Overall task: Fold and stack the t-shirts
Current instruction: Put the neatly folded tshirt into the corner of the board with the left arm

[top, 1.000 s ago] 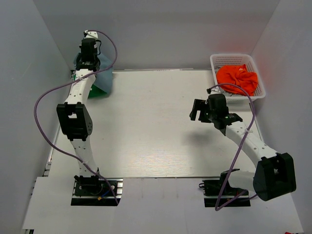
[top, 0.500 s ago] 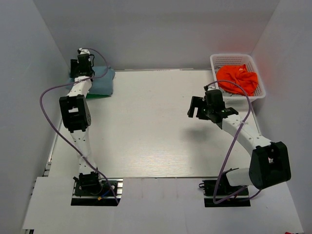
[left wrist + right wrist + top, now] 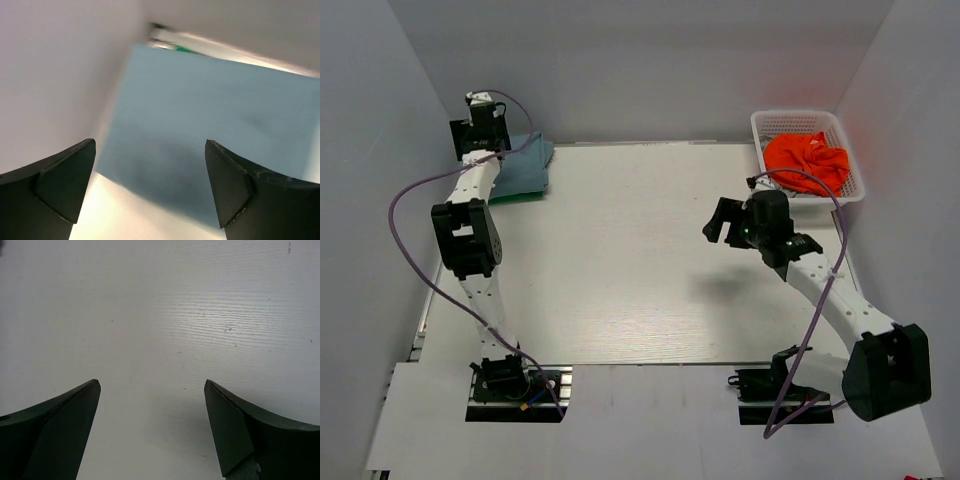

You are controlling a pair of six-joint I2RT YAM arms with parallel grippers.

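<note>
Slate-blue t-shirt (image 3: 525,165) is lying folded at the upper left of the bench (image 3: 640,260), seemingly atop the green t-shirt (image 3: 517,198), so you are finishing the stacking. Your left fingers (image 3: 70,175) are hovering wide open above it, holding nothing. Your right fingers (image 3: 65,425) are gaping over the bench, equally empty. Next, you are likely needing a straight lift clear.

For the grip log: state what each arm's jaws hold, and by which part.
Nothing is held. The left gripper hangs with jaws open above the slate-blue t-shirt, gripping no part of it. The right gripper hangs with jaws open over the table.
</note>
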